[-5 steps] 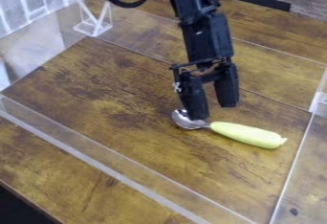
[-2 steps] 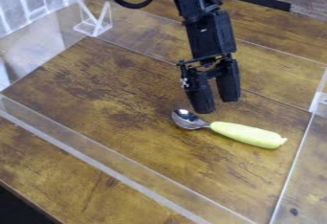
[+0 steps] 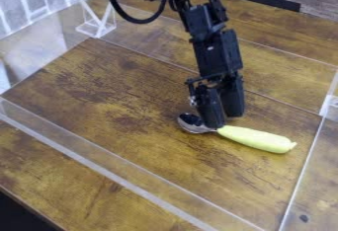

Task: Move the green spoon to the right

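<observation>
- Where the green spoon [image 3: 244,135] lies, toward the right side of the bench [image 3: 106,97], its yellow-green handle points to the right and slightly toward the camera, and its shiny silver bowl faces left.
- Flat on the wood, the spoon has its handle fully in sight, while the bowl is partly covered by the claw's fingertips.
- Directly over the bowl end stands the claw [image 3: 207,119], its dark fingers [image 3: 230,97] pointing down at the spot where bowl meets handle.
- Whether the fingertips touch the metal cannot be told from this angle; they are at or just above it.
- Its jaws look only partly spread (a narrow gap shows between them), and nothing is lifted; whether they are open or pinching the spoon's neck cannot be told.
- Above the claw the black arm [image 3: 211,38] rises toward the top of the picture, leaning a little left, with a black cable [image 3: 126,6] looping beside it.
- Around the bench runs a low clear plastic wall [image 3: 145,197]; one edge crosses the front from the left to the bottom, another stands at the right.
- Behind, at the upper left, sits a small clear plastic stand [image 3: 95,18], well apart from the spoon.
</observation>
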Controlling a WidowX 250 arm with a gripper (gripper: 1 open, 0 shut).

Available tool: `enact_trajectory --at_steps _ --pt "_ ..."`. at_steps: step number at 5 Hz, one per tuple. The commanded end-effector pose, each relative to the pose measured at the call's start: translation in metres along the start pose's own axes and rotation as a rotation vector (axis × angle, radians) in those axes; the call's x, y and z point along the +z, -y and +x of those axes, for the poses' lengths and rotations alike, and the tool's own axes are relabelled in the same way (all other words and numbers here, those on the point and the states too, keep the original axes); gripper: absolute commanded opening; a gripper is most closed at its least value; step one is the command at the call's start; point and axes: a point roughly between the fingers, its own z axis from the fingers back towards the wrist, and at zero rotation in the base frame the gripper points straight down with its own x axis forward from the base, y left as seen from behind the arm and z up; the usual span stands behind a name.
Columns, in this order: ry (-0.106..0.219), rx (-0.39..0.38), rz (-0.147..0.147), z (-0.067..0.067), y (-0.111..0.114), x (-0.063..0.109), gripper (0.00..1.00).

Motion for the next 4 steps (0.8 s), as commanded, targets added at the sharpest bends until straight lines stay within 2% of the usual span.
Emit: enact_trajectory --at_steps 1,2,4 --pt "0.012 0.033 0.064 0.009 -0.001 0.023 0.0" --pt "0.035 0.09 0.056 0.015 -0.001 0.025 0.0" --pt "0.07 0.195 0.018 0.025 0.015 0.04 0.0"
